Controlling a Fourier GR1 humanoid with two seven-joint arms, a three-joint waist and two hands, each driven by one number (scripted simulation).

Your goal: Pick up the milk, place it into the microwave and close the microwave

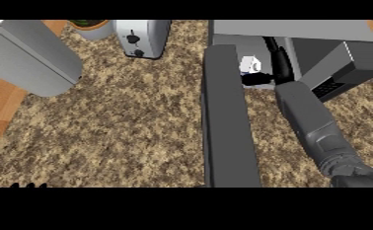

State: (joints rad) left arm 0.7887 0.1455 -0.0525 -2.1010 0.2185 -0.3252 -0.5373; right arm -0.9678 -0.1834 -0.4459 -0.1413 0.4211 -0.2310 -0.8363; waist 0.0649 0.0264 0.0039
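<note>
The milk (250, 65), a small white carton, stands inside the microwave (291, 29), just at nine o'clock of the right robot hand (264, 79), whose black fingers curl round its base. The grey right forearm reaches from five o'clock up toward twelve. The flat, dark door (227, 120) stands open over the speckled, granite-like worktop (124, 120). A metal toaster (142, 37) sits at eleven o'clock.

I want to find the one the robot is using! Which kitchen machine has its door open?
The microwave at the right: its door swings out and the right hand reaches inside. The toaster has no door.
</note>
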